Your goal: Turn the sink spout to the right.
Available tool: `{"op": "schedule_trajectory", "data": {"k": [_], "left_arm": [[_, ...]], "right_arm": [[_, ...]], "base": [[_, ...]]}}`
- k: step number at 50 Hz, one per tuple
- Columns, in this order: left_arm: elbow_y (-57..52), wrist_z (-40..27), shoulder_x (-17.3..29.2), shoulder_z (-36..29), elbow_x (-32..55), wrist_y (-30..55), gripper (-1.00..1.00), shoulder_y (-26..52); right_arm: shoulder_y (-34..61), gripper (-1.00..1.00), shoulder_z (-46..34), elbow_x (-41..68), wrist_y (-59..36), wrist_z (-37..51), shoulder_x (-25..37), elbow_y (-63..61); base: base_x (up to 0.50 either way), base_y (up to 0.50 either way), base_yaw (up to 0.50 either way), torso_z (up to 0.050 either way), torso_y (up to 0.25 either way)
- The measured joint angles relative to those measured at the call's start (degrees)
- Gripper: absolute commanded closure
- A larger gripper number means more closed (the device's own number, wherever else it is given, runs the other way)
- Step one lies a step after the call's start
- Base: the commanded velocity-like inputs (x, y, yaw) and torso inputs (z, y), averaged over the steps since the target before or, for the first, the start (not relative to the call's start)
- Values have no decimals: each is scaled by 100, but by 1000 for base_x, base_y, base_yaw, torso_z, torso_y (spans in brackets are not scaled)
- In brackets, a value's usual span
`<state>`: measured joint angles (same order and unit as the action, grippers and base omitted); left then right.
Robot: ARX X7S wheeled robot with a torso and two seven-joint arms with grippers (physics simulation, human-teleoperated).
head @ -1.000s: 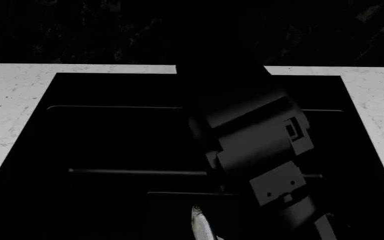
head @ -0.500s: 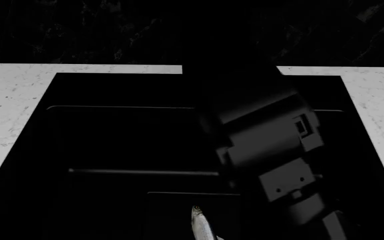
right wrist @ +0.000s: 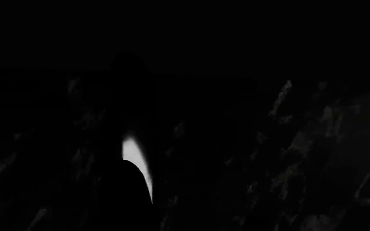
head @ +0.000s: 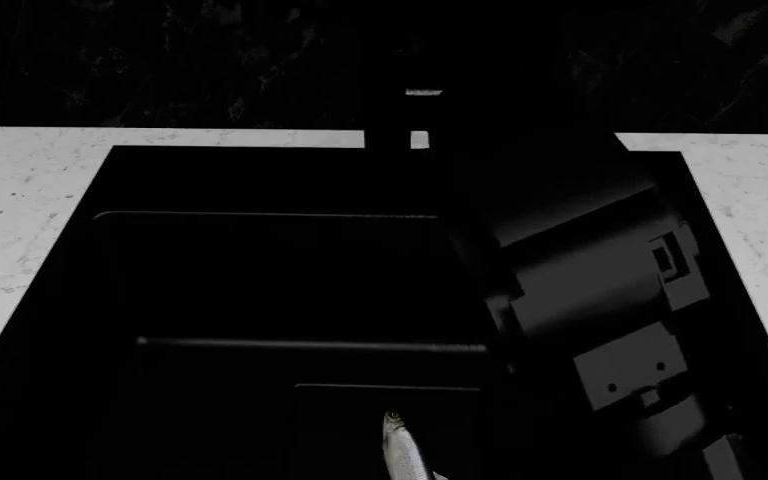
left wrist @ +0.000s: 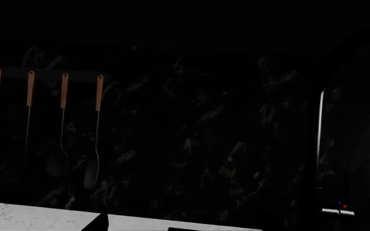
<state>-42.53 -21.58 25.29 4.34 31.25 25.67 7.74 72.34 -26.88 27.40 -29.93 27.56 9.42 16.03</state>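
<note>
The sink spout (head: 387, 135) is a slim black post at the back rim of the black sink (head: 224, 180), with a small pale-grey bar (head: 424, 92) low at its side. In the left wrist view it (left wrist: 320, 139) stands upright, with the bar's red and blue dots (left wrist: 339, 207) low beside it. My right arm (head: 598, 290) reaches over the sink's right half. My right gripper (head: 518, 120) is a black shape just right of the post, and its jaws are lost in the dark. The right wrist view shows only a pale curved glint (right wrist: 137, 161). My left gripper is out of view.
A small silvery fish (head: 407, 450) lies at the sink's near edge. A thin dark rod (head: 304, 345) crosses the basin. White marble counter (head: 24, 200) flanks the sink on both sides. Several wooden-handled utensils (left wrist: 63, 125) hang on the dark backsplash.
My right arm has moved to the right. The spout's post and pale-grey bar, hidden behind the arm before, now show to its left.
</note>
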Motion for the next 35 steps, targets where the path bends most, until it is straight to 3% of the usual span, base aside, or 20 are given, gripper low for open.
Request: {"op": "schedule_trajectory", "data": {"k": [35], "left_arm": [[66,-44,49,-106,-47,-15,-100,38]], "right_arm": [[591,-100,126,-142,105,-180,420,1065]], "base": [[0,0,0,0,0]]}}
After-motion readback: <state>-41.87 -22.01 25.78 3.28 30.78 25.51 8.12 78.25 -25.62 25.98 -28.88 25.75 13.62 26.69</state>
